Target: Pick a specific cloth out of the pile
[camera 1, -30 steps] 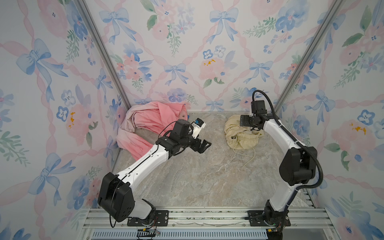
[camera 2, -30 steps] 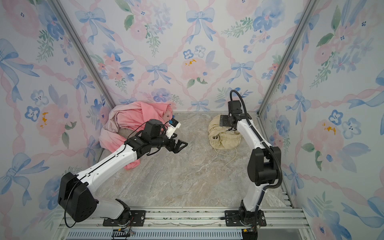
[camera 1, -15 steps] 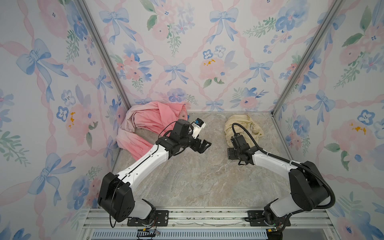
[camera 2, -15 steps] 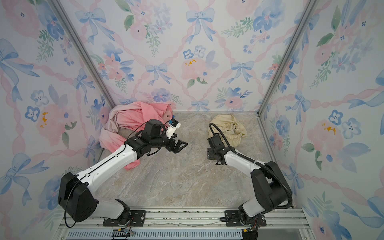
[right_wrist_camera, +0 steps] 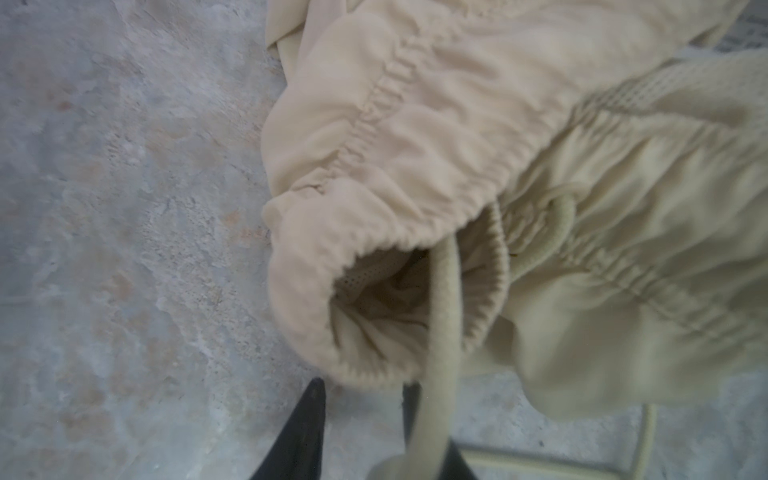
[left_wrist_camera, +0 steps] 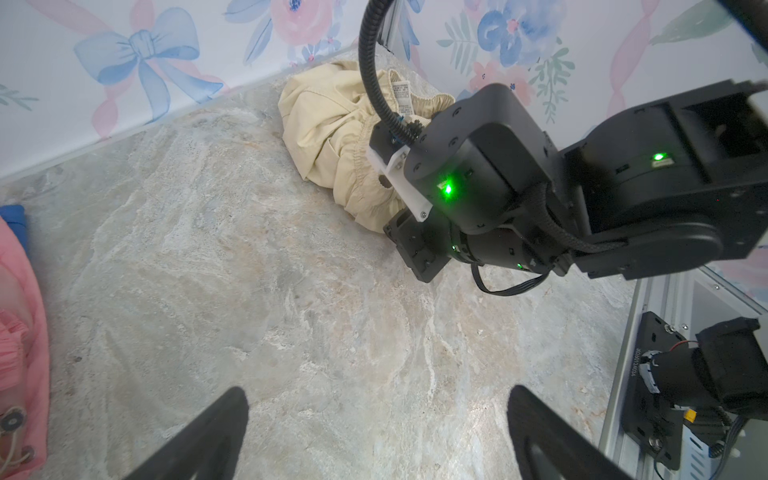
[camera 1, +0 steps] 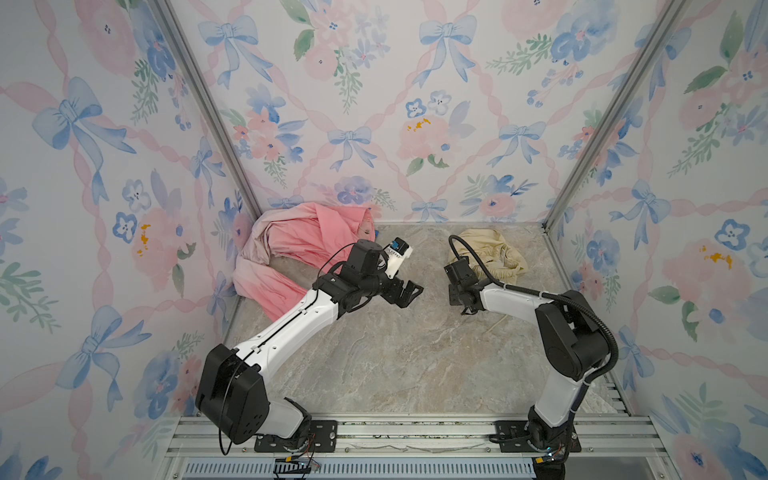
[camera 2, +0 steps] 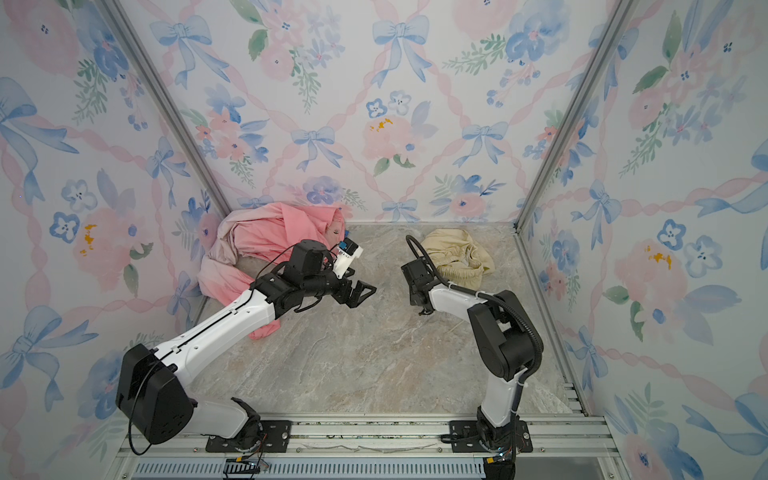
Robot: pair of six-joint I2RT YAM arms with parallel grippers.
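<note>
Cloth (right_wrist_camera: 457,124) points its hem opening at right gripper (right_wrist_camera: 363,386); jaws nearly together, grip unclear.

At 1 o'clock on the floor (camera 1: 395,353), the cloth (camera 1: 503,253) is plain pale cream-yellow, with a white printed tag (left_wrist_camera: 401,97). At 11 o'clock, the pile (camera 1: 299,241) is salmon-pink fading to pale pink. The floor is grey-beige marbled stone. The walls (camera 1: 374,104) carry blue bows, pink ribbons and flowers on white. The left arm (camera 1: 299,320) and right arm (camera 1: 507,297) are white with black joints.
</note>
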